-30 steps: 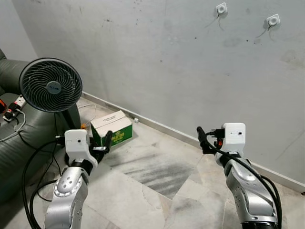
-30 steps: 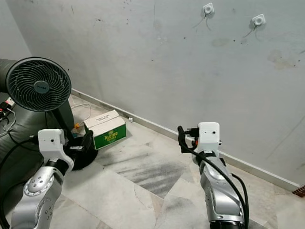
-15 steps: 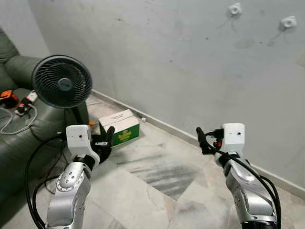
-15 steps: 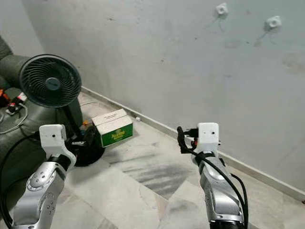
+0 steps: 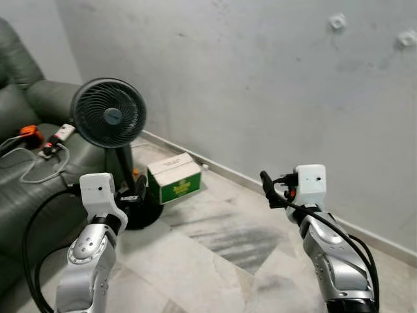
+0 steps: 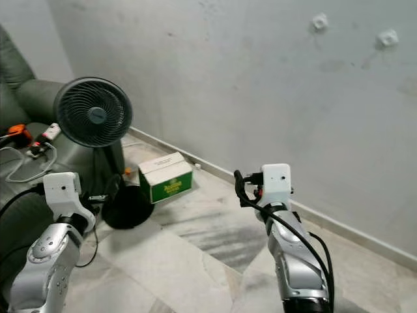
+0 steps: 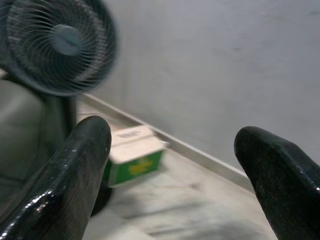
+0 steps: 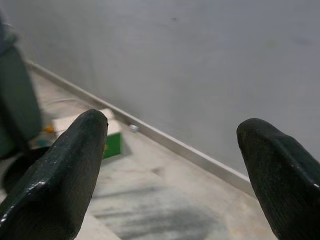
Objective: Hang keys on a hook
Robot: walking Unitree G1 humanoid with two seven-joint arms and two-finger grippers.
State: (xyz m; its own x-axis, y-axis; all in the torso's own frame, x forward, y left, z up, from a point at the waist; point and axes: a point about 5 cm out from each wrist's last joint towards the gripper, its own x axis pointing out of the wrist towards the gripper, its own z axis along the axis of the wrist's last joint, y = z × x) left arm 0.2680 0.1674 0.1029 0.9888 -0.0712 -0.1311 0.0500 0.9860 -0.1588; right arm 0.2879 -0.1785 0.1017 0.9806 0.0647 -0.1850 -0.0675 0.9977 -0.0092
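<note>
Left eye view: you are facing a grey wall [image 5: 260, 78] that meets a marble floor [image 5: 215, 241] along a pale skirting strip. Two small white hooks are fixed high on that wall, one [image 5: 337, 21] to the left of the other [image 5: 406, 38], both well above your arms. No keys can be made out in any picture, so their position cannot be told.

Your left gripper [image 5: 139, 190] is raised at the left side, in front of the black round base of a standing fan [image 5: 109, 114]. The left wrist view shows its two black fingers [image 7: 70, 185] spread well apart, released, with nothing between them. Your right gripper [image 5: 266, 187] is raised at the right side, over the floor and short of the wall. The right wrist view shows its fingers [image 8: 62, 175] likewise spread wide and holding nothing.

The fan stands on the floor near the wall's foot, its round grille facing you. Just beside its base, toward the wall, lies a green and white carton [image 5: 174, 178]. A dark green sofa [image 5: 26, 156] occupies the left edge of the floor; on its seat rest a white power strip [image 5: 60, 134] with trailing cable and a small orange item [image 5: 29, 133] whose kind cannot be told
</note>
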